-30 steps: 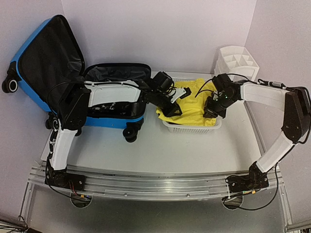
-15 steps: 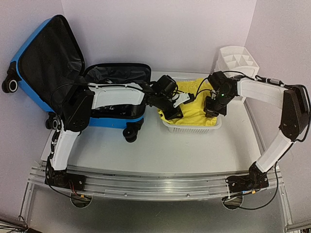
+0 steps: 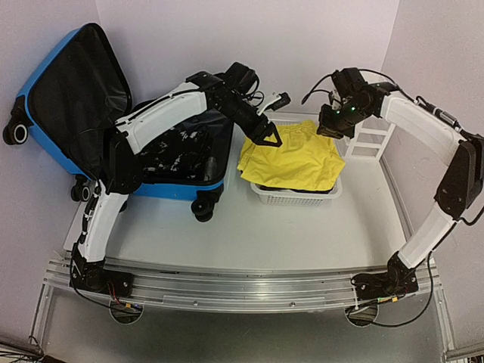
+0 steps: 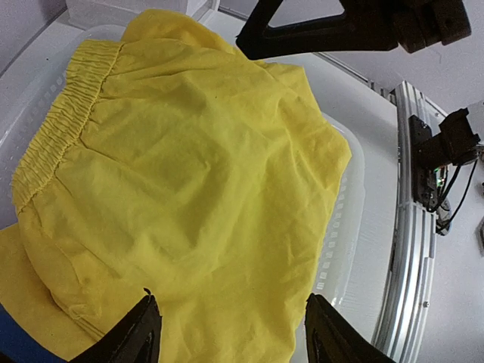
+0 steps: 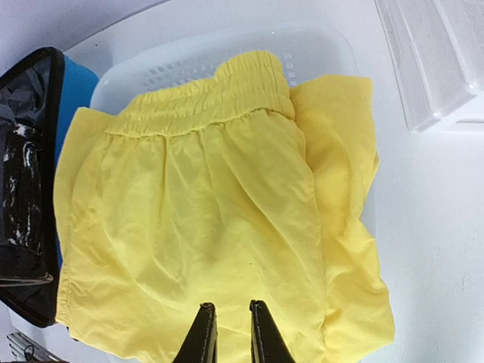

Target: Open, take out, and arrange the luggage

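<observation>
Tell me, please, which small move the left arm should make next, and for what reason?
Probably swing the left gripper over to the open luggage and lower it toward the black-and-white patterned bag inside. The yellow shorts already lie spread over the white basket, the left fingers are open and empty, and the bag is not yet taken out.

Pale lilac walls [image 3: 227, 45]; white table [image 3: 249, 227]; even light.

Blue luggage [image 3: 170, 189], black-lined — yellow shorts [image 3: 291, 155], white basket [image 3: 295, 198].
</observation>
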Tool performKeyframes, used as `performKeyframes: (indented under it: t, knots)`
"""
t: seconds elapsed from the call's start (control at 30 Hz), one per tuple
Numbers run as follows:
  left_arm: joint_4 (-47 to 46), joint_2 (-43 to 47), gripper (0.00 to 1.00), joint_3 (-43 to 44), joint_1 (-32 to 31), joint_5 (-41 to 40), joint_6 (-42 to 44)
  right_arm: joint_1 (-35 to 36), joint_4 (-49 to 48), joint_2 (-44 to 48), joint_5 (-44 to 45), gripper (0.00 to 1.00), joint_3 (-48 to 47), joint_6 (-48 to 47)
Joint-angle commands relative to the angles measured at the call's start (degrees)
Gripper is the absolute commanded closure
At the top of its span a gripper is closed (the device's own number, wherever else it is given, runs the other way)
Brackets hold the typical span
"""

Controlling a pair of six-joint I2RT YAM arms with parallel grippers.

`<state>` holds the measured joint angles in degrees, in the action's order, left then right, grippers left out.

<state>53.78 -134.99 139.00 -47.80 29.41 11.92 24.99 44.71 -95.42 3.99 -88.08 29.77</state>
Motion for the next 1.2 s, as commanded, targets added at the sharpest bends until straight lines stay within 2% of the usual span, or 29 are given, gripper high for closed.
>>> performKeyframes:
  t: [0.0, 0.17, 0.23, 0.33, 0.5, 0.6, 0.7, 0.83, 1.0, 1.17]
  knots:
    - [2.41, 4.84, 0.36, 1.94, 1.63, 4.54, -3.55, -0.18, 0.89, -0.45, -2.56, 0.86, -5.21, -1.03]
    - [0.32, 11.08, 0.36, -5.09, 9.48, -1.67, -4.34, 1.82, -1.8, -2.59, -3.53, 0.81, -10.7, 1.05]
    - [-0.41, 13.54, 0.34, -9.26, 13.79, -4.88, -4.84, 4.25, -5.16, -3.91, -3.52, 0.73, -13.21, 2.13]
    - [-1.79, 16.97, 0.25, -15.41, 20.29, -8.12, -7.15, 8.28, -9.94, -8.58, -5.62, 0.62, -17.69, 3.73]
    - [-3.06, 21.81, 0.1, -26.02, 31.64, -10.56, -9.69, 15.15, -13.98, -21.96, -6.24, 0.5, -31.67, 6.23]
    - [-5.01, 23.65, 0.08, -33.36, 38.13, -10.91, -11.29, 18.43, -14.39, -31.78, -8.25, 0.44, -43.76, 8.1]
    - [-7.48, 24.35, 0.07, -39.78, 43.15, -11.14, -11.33, 20.94, -14.8, -41.12, -8.39, 0.43, -53.47, 9.8]
    - [-7.7, 22.31, 0.1, -43.84, 46.1, -11.14, -8.97, 22.96, -16.43, -50.05, -6.09, 0.43, -60.22, 12.47]
    - [-9.24, 18.91, 0.11, -46.1, 46.67, -12.7, -6.79, 26.17, -16.65, -55.53, 6.26, 0.43, -61.1, 11.16]
    - [-9.78, 15.45, 0.1, -46.42, 47.27, -11.62, -7.08, 28.21, -15.75, -62.71, 8.67, 0.43, -65.12, 10.93]
